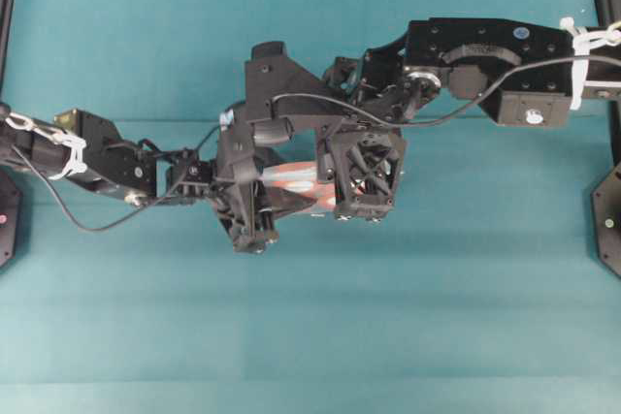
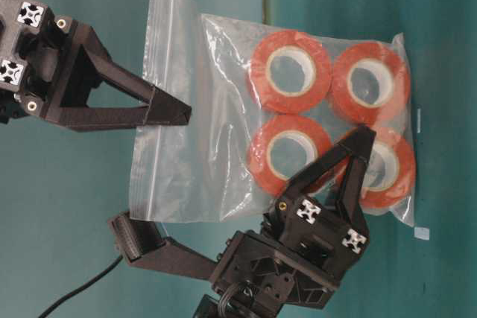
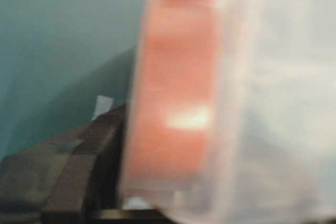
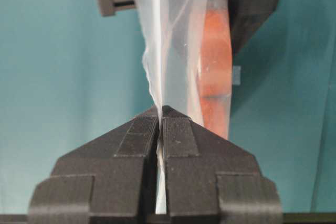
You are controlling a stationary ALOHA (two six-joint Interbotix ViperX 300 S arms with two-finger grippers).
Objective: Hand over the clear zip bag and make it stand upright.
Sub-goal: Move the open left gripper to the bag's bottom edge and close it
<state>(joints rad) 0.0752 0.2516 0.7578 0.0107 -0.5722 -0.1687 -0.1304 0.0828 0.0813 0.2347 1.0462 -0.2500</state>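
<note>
1. Bag [image 2: 194,109], table-level view: it is held flat-on to the camera, clear of the surface behind it. The right claw [image 2: 179,115] comes in at the upper left, its two fingers meeting in a point on the empty, see-through end of the bag, and it is pinched closed on the film. Four orange rolls [image 2: 289,72] sit bunched at the end of the bag farthest from that claw. The left claw [image 2: 363,139] reaches up from below, and its fingers come together over the rolls nearest it, clamped on that end of the bag.

2. Overhead view: both arms meet over the middle of the teal table [image 1: 437,317]. Only a strip of orange shows, squeezed between the left claw and the black camera frame on the right wrist. The right claw's tips are hidden under that frame.

3. Left wrist view: very blurred. A roll inside the bag fills the space straight ahead of the claw, edge-on. One dark finger lies against the roll's left side, and the other finger is hidden behind the plastic.

4. Right wrist view: the two fingers are pressed tight together with the bag's thin edge caught between them. The film runs straight away from the tips. The rolls lie just right of the claw's centre line, at the far end.
</note>
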